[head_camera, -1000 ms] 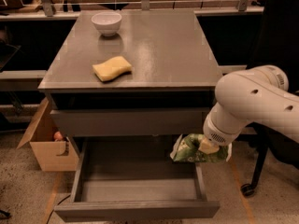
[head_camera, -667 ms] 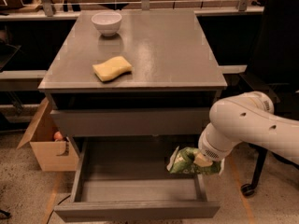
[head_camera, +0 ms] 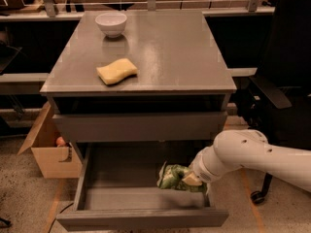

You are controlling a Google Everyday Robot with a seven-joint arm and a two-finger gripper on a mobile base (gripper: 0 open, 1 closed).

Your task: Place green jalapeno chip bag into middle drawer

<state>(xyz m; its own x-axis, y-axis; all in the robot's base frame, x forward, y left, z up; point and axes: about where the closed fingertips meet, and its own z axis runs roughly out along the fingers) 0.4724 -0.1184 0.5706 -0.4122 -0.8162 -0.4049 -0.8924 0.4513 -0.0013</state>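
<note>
Workshop floor, speckled, dim benches behind. Far left: brown cardboard box, flaps open, beside the grey cabinet. Cabinet top surface is flat glossy grey. It carries a round white bowl at the back left and a wavy yellow sponge nearer the front, well apart from each other. Below sits a plain closed drawer front with no handle.

The middle drawer is pulled out, a deep rectangular grey tray. The green jalapeno chip bag is inside it, right of centre. It's crinkled shiny foil with pale patches. I can't tell if it touches the tray floor.

The gripper is down in the tray at the bag's right end, fingers clamped on the bag. A smooth white arm runs off right, with a black chair behind it.

My read on handling: the bag is light, soft, air-filled and slippery, and its contents crush easily. I'd pinch a seam or corner and squeeze gently. It should drop limp on release.
</note>
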